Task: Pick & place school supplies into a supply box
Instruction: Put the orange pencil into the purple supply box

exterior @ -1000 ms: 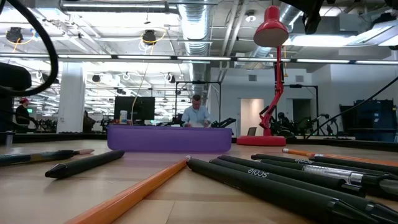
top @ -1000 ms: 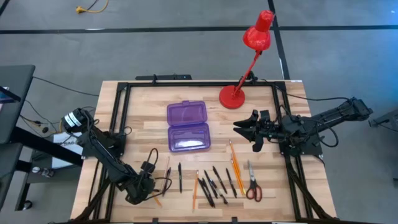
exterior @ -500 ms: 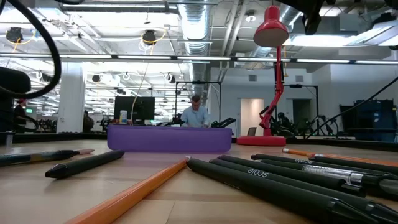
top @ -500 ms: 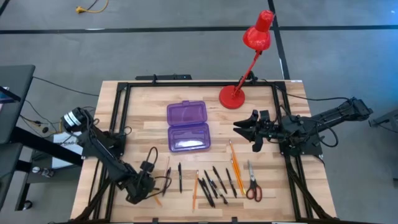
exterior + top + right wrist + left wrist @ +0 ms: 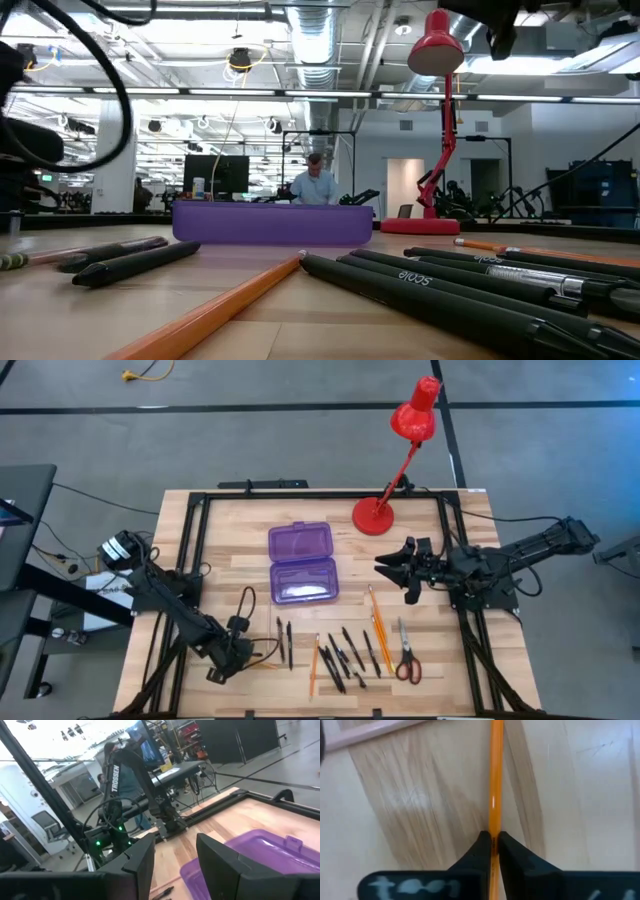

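Fingers of the left gripper (image 5: 490, 851), spread a second ago, had now pressed together on an orange pencil (image 5: 494, 780), which ran out between the tips over the bare wood. In the high view we saw that gripper (image 5: 232, 656) low at the near left of the table (image 5: 236, 560), its wrist shifted a little to the right of where it had been, with the pencil trailing off to its right.

We took this as the grasp completed and the lift not yet begun: the pencil seemed to lie flat on the wood.

Purple supply box (image 5: 302, 563) sat open at the table's middle, farther off and to the right, apparently empty. Pens, other pencils and the red-handled scissors (image 5: 406, 658) lay in a row along the near edge.

Farther right, the right gripper (image 5: 399, 570) waited with its jaws apart, holding nothing, just right of the box.
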`<move>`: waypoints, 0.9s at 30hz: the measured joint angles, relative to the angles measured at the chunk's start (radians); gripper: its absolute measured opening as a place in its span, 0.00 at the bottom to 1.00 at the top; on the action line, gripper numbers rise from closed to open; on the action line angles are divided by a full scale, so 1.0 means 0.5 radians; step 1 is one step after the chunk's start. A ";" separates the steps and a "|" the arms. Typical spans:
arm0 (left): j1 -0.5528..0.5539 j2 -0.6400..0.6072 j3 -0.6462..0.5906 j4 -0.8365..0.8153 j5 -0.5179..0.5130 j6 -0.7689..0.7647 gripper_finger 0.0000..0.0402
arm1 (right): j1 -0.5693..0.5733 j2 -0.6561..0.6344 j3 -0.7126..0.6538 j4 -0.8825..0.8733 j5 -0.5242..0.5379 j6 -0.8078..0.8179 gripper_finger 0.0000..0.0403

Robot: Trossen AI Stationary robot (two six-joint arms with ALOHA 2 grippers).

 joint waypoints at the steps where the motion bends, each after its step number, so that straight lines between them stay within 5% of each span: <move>1: 0.029 0.000 0.000 0.010 0.053 0.000 0.01 | -0.007 0.000 0.000 -0.007 0.001 0.000 0.35; 27: 0.873 -0.104 -0.027 0.201 1.175 0.363 0.00 | -0.059 0.000 0.000 -0.060 -0.067 0.000 0.35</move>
